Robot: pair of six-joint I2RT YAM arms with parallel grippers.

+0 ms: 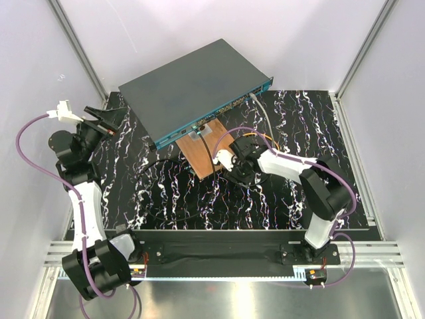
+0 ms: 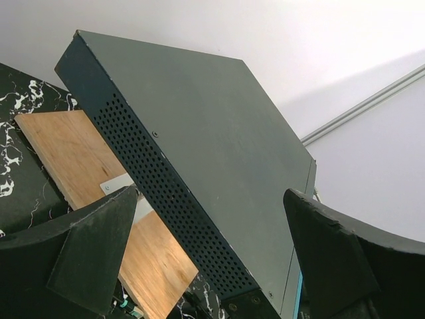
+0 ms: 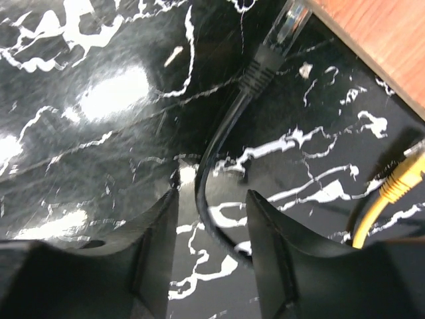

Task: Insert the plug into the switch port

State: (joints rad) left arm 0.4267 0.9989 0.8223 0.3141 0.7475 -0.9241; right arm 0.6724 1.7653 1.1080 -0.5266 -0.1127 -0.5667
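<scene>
The switch (image 1: 192, 90), a flat dark blue-grey box with a teal-edged front, lies at the back of the mat, its front resting over a wooden board (image 1: 207, 151). The plug (image 3: 290, 16) is clear, with a black boot, and lies on the mat by the board's edge. Its black cable (image 3: 207, 166) curves down between the fingers of my right gripper (image 3: 211, 199), which stands low over the mat, jaws narrowed but open, with gaps on both sides of the cable. My left gripper (image 1: 103, 119) is wide open by the switch's left end; the perforated side of the switch (image 2: 172, 193) shows beyond its fingers.
A yellow cable (image 3: 392, 189) lies right of my right gripper. A grey cable (image 1: 262, 106) is plugged into the switch's front near its right end. The black cable loops across the marbled mat (image 1: 159, 169). White walls close in the back and both sides.
</scene>
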